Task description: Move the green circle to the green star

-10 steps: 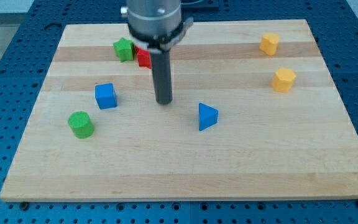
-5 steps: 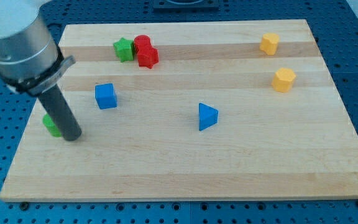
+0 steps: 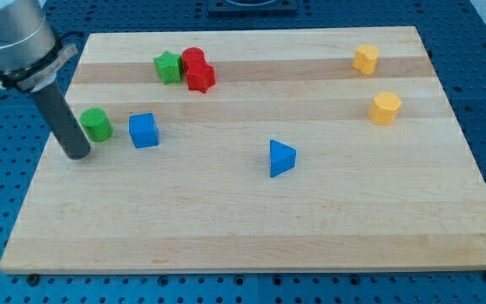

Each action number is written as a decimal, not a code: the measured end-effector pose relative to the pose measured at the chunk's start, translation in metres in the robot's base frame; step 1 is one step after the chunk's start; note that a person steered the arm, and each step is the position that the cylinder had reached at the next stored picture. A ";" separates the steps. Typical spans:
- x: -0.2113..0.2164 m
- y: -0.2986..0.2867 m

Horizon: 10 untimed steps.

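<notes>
Camera view shows my tip (image 3: 77,155) planted on the board, just to the view's left of the green circle (image 3: 96,124), holding nothing. That short cylinder stands upright, round face up, so it points no way sideways, with the blue cube (image 3: 143,130) just to its right. Well apart toward the view's top sits the green star (image 3: 168,67), touching the red blocks (image 3: 197,70).

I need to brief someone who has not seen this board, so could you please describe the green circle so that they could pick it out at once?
Start at the wooden board and go to its edge on the view's left, about halfway up. There a dark rod ends in my tip, and the green circle block sits just up and to the view's right of it, beside the blue cube. Unlike the green star farther up, it is round.
</notes>
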<state>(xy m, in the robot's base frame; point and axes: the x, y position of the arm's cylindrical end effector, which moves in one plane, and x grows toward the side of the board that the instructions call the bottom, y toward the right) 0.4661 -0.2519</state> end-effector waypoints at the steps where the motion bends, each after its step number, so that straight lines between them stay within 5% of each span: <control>1: -0.013 -0.002; 3: -0.073 0.074; 6: -0.077 0.018; 8: -0.117 0.066; 10: -0.106 0.067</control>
<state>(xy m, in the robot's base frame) 0.3597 -0.1848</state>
